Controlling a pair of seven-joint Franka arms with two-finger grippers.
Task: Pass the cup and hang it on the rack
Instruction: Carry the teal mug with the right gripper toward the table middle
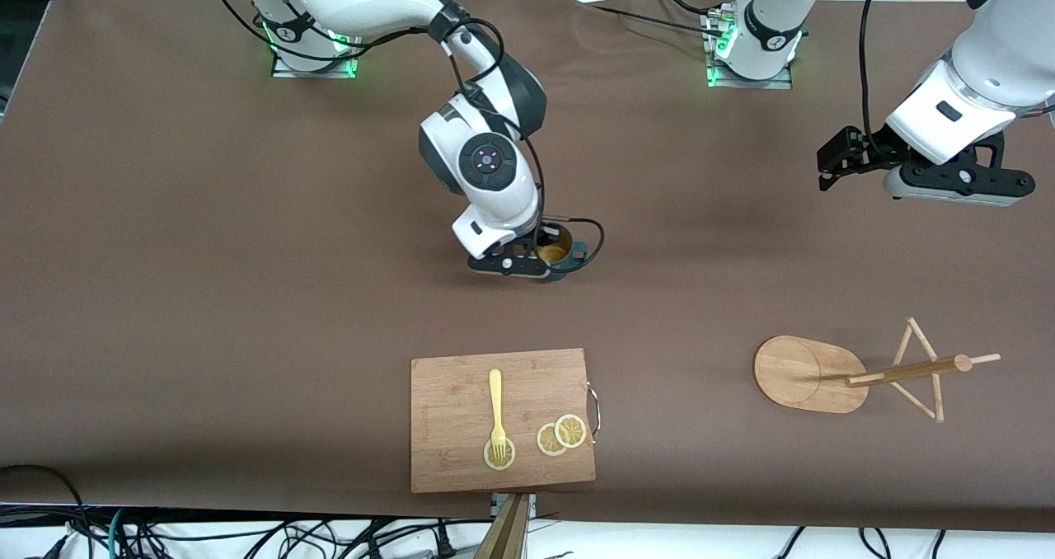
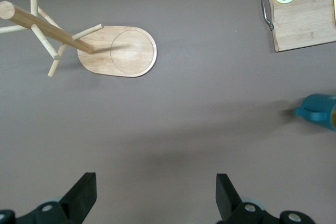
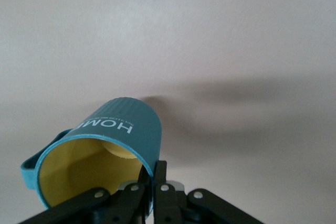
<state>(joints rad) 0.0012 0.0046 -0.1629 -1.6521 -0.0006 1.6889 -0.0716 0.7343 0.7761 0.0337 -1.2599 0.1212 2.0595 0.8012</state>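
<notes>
The dark teal cup [image 1: 559,256] with its yellow inside is tilted, low over the middle of the table. My right gripper [image 1: 540,264] is shut on its rim wall, one finger inside and one outside, as the right wrist view shows [image 3: 155,174]; the cup [image 3: 123,127] fills that view's lower part. The cup's handle side also shows in the left wrist view [image 2: 319,111]. The bamboo rack [image 1: 804,373] stands toward the left arm's end, its post and crossed pegs [image 1: 919,369] free; it also shows in the left wrist view [image 2: 123,51]. My left gripper [image 1: 960,190] is open and empty, up over the table at that end [image 2: 156,192].
A rectangular wooden cutting board [image 1: 449,452] lies near the front edge, nearer the camera than the cup, with a yellow fork [image 1: 496,406] and lemon slices [image 1: 561,435] on it. Its corner shows in the left wrist view [image 2: 307,24]. Cables hang at the front edge.
</notes>
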